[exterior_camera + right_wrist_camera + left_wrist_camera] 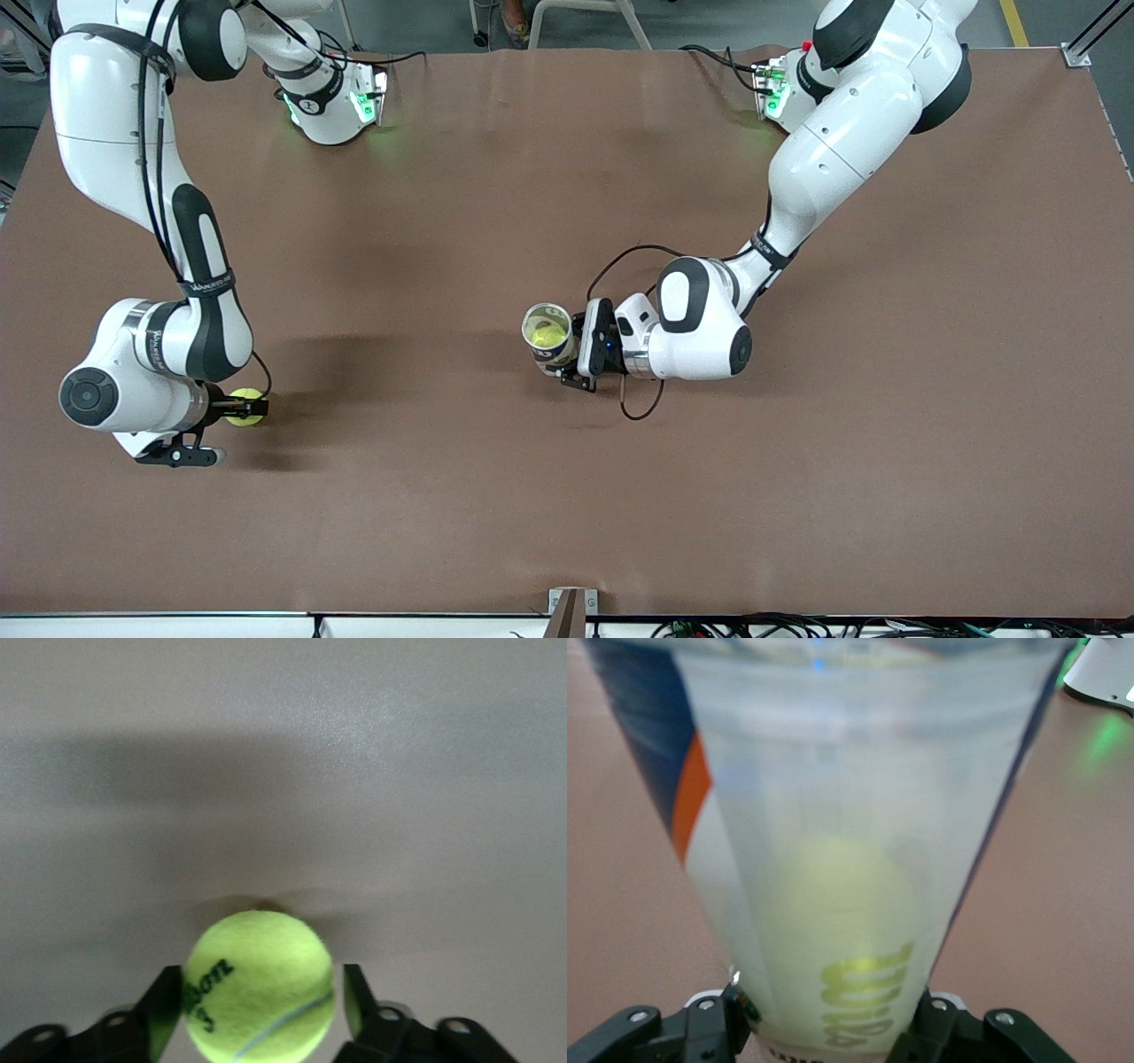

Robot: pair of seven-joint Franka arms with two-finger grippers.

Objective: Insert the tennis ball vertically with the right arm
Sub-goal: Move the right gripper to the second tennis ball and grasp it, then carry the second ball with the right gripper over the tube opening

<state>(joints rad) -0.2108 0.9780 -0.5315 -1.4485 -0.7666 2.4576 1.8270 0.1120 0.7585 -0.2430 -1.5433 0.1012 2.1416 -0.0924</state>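
Two right gripper (257,1014) fingers (164,1005) flank the tennis ball (260,985), narrowly parted, grip uncertain.

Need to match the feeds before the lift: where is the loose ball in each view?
Front view: ball on the table, toward the right arm's end, between the right tool's fingers.
Right wrist view: ball, low centre, between the fingers.
Left wrist view: not in it.
Shared landmark: the brown table.

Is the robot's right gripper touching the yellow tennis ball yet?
Cannot tell. In the right wrist view the right gripper brackets the tennis ball, jaws hugging both sides, but neither contact nor a gap shows plainly.
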